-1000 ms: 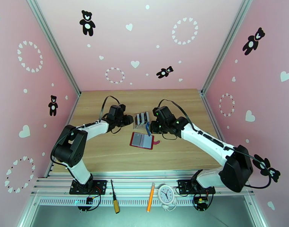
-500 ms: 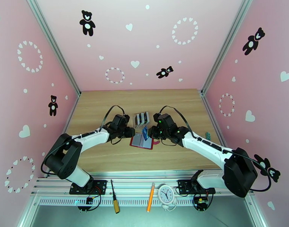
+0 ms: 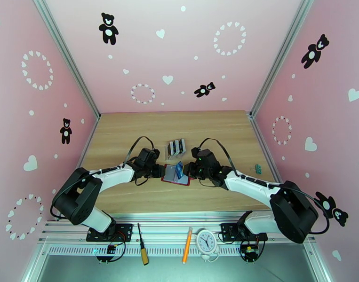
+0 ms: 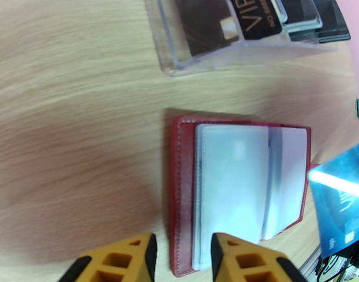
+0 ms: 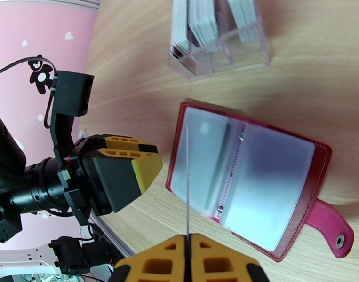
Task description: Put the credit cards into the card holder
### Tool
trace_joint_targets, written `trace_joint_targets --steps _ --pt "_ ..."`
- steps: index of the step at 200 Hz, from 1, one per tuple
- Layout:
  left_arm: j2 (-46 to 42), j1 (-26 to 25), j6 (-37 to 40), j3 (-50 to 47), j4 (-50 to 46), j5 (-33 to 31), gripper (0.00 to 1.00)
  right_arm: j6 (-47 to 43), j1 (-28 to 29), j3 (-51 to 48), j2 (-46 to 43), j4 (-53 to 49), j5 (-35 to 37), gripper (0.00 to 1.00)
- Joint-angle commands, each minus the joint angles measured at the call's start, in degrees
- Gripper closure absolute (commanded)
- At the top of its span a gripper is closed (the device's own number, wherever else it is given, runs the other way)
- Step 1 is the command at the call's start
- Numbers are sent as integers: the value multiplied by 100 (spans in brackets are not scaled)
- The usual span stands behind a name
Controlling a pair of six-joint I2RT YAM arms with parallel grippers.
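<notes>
Two grippers of mine flank the dark red card holder (image 3: 171,175), which lies open and flat near the middle of the wooden table (image 3: 132,193). Its greyish clear pockets face up and its snap tab (image 5: 332,229) sticks out on the side away from my left gripper (image 4: 184,257). My right gripper (image 5: 187,259) is clamped on a teal-blue credit card (image 4: 341,207). Its own wrist camera catches the card edge-on, a thin line crossing the pocket page nearest the left gripper. From the left wrist camera the same card hangs tilted over the holder's far side. My left gripper has its yellow fingers (image 4: 127,262) spread apart, holding nothing, with the holder's stitched red edge just in front of the gap between them. Whether a fingertip touches the leather I cannot tell. Beyond the holder, apart from it, stands a clear slotted plastic rack (image 3: 176,146) with more cards upright in its slots, among them a dark brown card (image 4: 212,19) lettered VIP. On the near rail lie a screwdriver (image 3: 142,250), an orange pen (image 3: 187,245) and a small white clock (image 3: 208,241).
</notes>
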Motion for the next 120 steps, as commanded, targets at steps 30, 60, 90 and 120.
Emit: trace_joint_targets --steps 30,60,90,120 --pt "188 -34 86 67 131 214 62 253 32 -345 23 515 -48 90" --pt "256 -34 70 87 151 244 62 290 26 -459 11 564 -35 90" --pt "308 -35 77 100 162 284 63 375 25 -588 -42 614 5 91" --pt "321 -42 77 103 162 291 64 444 34 -713 -3 766 -54 90"
